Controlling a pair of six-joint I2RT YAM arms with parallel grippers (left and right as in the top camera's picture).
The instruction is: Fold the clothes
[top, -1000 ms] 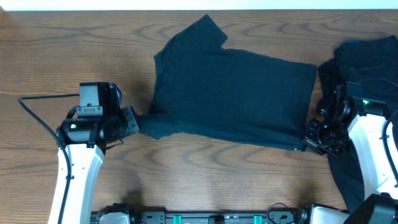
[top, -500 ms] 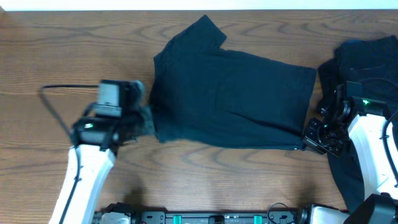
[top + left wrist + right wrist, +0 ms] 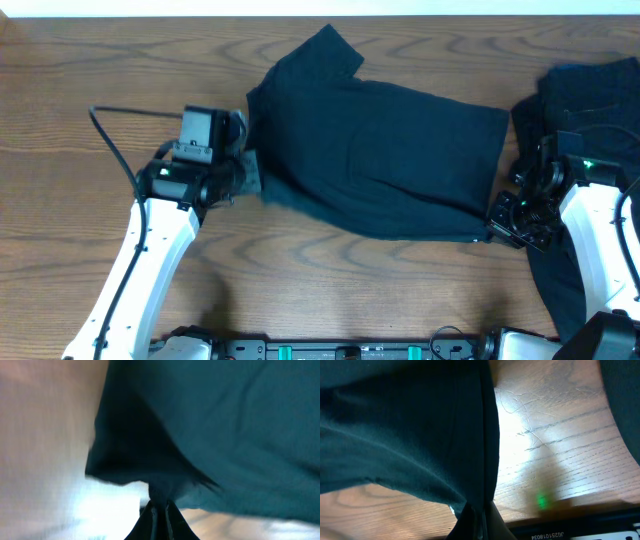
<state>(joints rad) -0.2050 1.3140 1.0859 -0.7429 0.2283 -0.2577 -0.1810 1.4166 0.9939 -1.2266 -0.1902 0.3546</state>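
Note:
A dark navy T-shirt (image 3: 380, 150) lies spread across the middle of the wooden table, one short sleeve pointing to the far edge. My left gripper (image 3: 250, 172) is shut on the shirt's near left edge; the left wrist view shows the cloth (image 3: 210, 425) pinched between the fingers (image 3: 160, 507) and lifted. My right gripper (image 3: 497, 222) is shut on the shirt's near right corner; the right wrist view shows the hem (image 3: 420, 435) held between the fingers (image 3: 479, 510).
A pile of more dark clothes (image 3: 590, 100) lies at the right edge of the table, partly under my right arm. Bare wood table (image 3: 120, 70) lies left of the shirt and along the front. A black cable (image 3: 130, 112) trails from the left wrist.
My left gripper has moved right and away from me, carrying the shirt's left edge in over the shirt. The right gripper has stayed put.

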